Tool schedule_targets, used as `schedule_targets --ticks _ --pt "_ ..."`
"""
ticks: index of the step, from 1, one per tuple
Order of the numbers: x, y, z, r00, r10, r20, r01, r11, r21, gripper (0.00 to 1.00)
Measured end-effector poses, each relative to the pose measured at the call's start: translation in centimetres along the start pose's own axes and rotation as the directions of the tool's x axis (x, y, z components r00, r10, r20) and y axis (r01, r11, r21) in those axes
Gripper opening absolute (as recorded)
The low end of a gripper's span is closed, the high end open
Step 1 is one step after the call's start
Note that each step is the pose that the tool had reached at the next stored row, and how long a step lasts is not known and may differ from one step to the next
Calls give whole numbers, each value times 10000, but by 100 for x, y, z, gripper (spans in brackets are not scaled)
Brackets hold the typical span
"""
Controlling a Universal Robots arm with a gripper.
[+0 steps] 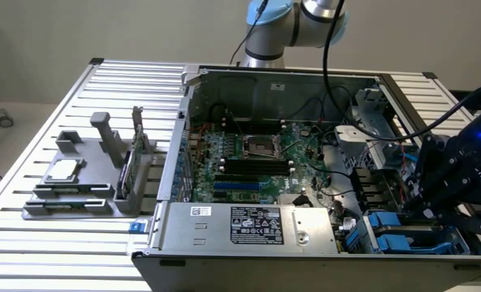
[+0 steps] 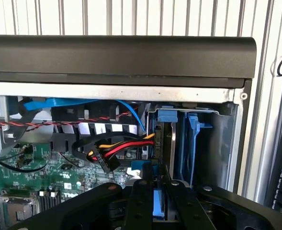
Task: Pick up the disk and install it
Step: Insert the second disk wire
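Note:
The disk [image 2: 163, 143] stands on edge in the drive bay at the corner of the open computer case [image 1: 183, 128], its blue carrier rail [image 2: 167, 115] at the far end. My gripper [image 2: 160, 203] is shut on the disk's near edge, and a strip of blue plastic shows between the two black fingers [image 2: 140, 203]. In the exterior view my gripper [image 1: 435, 204] hangs low over the bay at the case's near corner on the exterior view's right, above blue carrier parts [image 1: 393, 234].
A second blue carrier [image 2: 194, 128] sits beside the disk. Red, yellow and black cables [image 2: 124, 146] run close by. The power supply [image 1: 240, 224] and motherboard [image 1: 256, 155] lie in the case. A grey fixture [image 1: 70, 191] holds a chip [image 1: 65, 171] and green card [image 1: 130, 167].

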State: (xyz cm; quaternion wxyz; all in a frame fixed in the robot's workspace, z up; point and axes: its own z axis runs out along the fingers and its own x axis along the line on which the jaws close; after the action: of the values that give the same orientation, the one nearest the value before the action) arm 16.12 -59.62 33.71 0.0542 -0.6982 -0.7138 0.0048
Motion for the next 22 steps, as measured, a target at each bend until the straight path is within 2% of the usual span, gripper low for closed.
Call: schedule_targets --ticks 9,15,18,20,21,22 --pt "-10 -7 31 9991 -415 32 415 9991 10 16" --pt "-13 -8 30 9985 -544 30 544 9985 16 18" --pt "-10 -15 -13 9985 -550 37 550 9985 17 36" --pt "-8 -19 -49 9985 -551 37 551 9985 18 36" --pt "-7 -22 -65 9985 -552 37 552 9985 18 42" --pt "-7 -27 -78 9985 -552 36 552 9985 18 42"
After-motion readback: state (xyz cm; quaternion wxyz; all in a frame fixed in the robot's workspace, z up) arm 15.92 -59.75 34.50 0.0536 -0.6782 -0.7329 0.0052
